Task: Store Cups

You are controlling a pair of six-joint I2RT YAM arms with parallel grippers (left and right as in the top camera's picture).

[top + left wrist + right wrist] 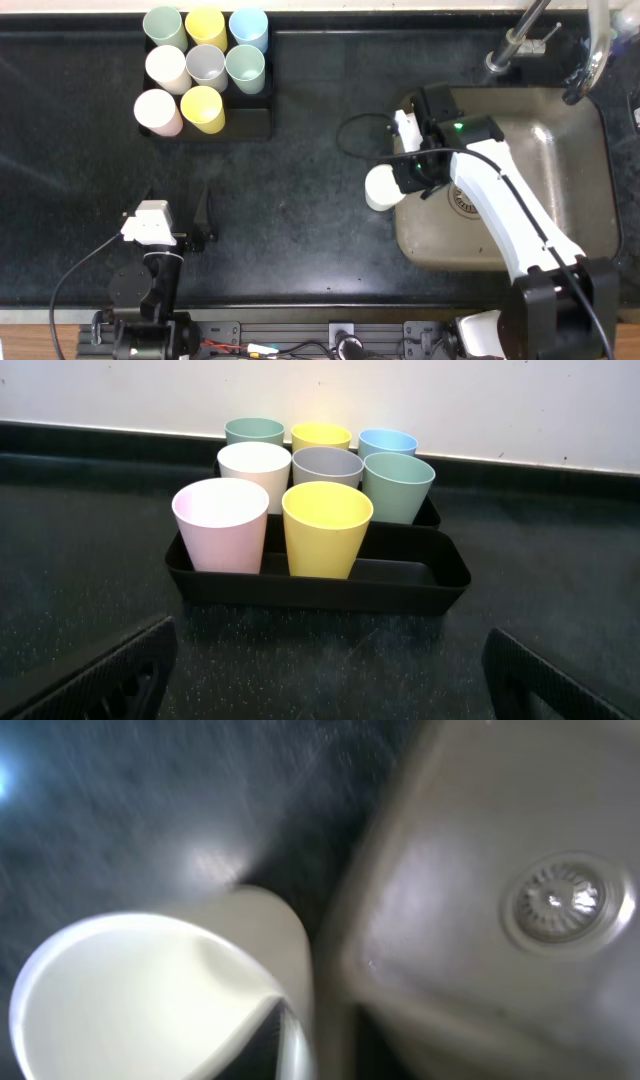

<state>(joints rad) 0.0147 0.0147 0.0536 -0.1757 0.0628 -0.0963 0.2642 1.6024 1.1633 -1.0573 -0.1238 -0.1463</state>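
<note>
Right fingers [258, 1038] clamp the white cup [150, 990] by its rim, just above the desk [120, 810] beside the sink [470, 970] — tray [400, 575] well away from them. One-wall grip — a quick swing could slip it. Left fingers [110, 675] gape empty.

Cups [206, 65] x9, sink [560, 210] x1, faucet [520, 35] x1, robot arms [500, 190] x2; tray [250, 122] qty unclear.

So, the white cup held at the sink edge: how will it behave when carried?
The white cup looks empty and thin-walled, so probably light yet fairly stiff. The right gripper pinches only its rim, so it may swing or slip. It narrows toward the base, so it could tip if set down tilted.
</note>
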